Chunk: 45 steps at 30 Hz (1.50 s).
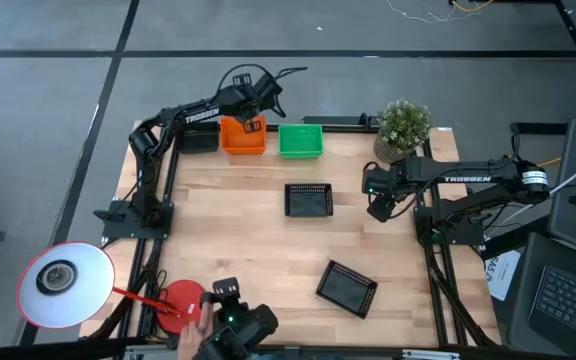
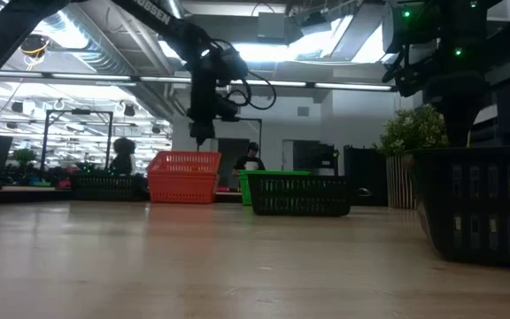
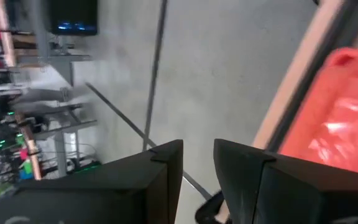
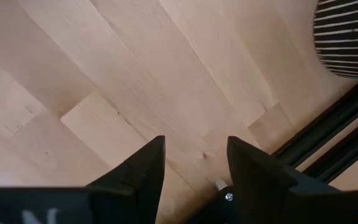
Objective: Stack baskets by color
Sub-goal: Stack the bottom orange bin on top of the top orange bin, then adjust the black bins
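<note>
Left rear of the worktop (image 1: 238,215): a black basket (image 1: 197,139) sits at the edge, partly under the left arm. Just beside it stands the orange basket (image 1: 242,137), with the left gripper (image 1: 253,124) hanging directly above its rear rim. In the left wrist view the jaws stand slightly spread with floor showing through the gap; nothing is pinched. The overhead view is poor here, so whether one orange basket or a nested pair is present cannot be told.

Next along, the green basket (image 1: 301,140) is close beside the orange one but apart from it. Centre worktop: a second black basket (image 1: 308,200), square to the edges. Front right: a third black basket (image 1: 347,288), lying skewed.

Right side: the right gripper (image 1: 380,205) waits low near the potted plant (image 1: 402,130), jaws spread over bare wood, holding nothing.

Handling judgement: the baskets appear to be thin perforated plastic, so light, fairly stiff, and liable to slide if nudged. The upright wall or rim is the sensible hold, one jaw inside and one outside. The two loose black baskets likely need stacking with the rear one.
</note>
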Motion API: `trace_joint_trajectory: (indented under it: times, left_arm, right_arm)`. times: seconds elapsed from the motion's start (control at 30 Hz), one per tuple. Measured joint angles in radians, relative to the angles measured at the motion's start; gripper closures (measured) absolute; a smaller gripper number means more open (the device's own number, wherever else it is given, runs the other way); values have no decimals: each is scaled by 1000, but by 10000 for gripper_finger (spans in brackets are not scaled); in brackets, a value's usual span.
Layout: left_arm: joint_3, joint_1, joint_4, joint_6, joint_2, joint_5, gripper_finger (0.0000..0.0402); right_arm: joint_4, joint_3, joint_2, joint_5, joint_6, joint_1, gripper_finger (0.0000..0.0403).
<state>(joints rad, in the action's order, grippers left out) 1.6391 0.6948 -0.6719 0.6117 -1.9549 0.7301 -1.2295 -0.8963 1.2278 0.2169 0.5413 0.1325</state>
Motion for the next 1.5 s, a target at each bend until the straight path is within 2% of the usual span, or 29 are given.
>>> trace_joint_trajectory:
  times: [0.3, 0.53, 0.63, 0.77, 0.9, 1.0, 1.07, 1.17, 1.23, 1.5]
  left_arm:
    - [-145, -3, 125, -3, 0, 5, 318]
    - [-165, 13, 174, 13, 0, -5, 318]
    - [-163, 10, 188, 45, 3, 45, 318]
    - [-120, -33, 81, 47, 30, 102, 318]
    - [-65, -123, -174, -93, 82, 99, 317]
    - [-21, -190, -434, -310, 135, 18, 316]
    - [-15, -227, -547, -449, 180, -108, 316]
    - [-15, -280, -621, -592, 232, -320, 319]
    - [-15, -314, -640, -633, 264, -400, 320]
    - [-17, -416, -759, -695, 373, -394, 321]
  right_arm:
    - [1, 0, 0, 0, 1, 0, 229]
    - [13, 0, 0, 0, 2, 0, 229]
    - [15, 0, 0, 0, 1, 0, 229]
    - [16, 0, 0, 0, 0, 0, 229]
    - [35, 0, 0, 0, 1, 0, 229]
    - [80, 0, 0, 0, 4, 0, 229]
    - [125, 0, 0, -1, 3, 0, 229]
    - [207, 0, 3, 1, 4, 1, 229]
    - [292, 0, 26, -2, 2, 3, 229]
    - [374, -5, 265, -30, -40, 2, 229]
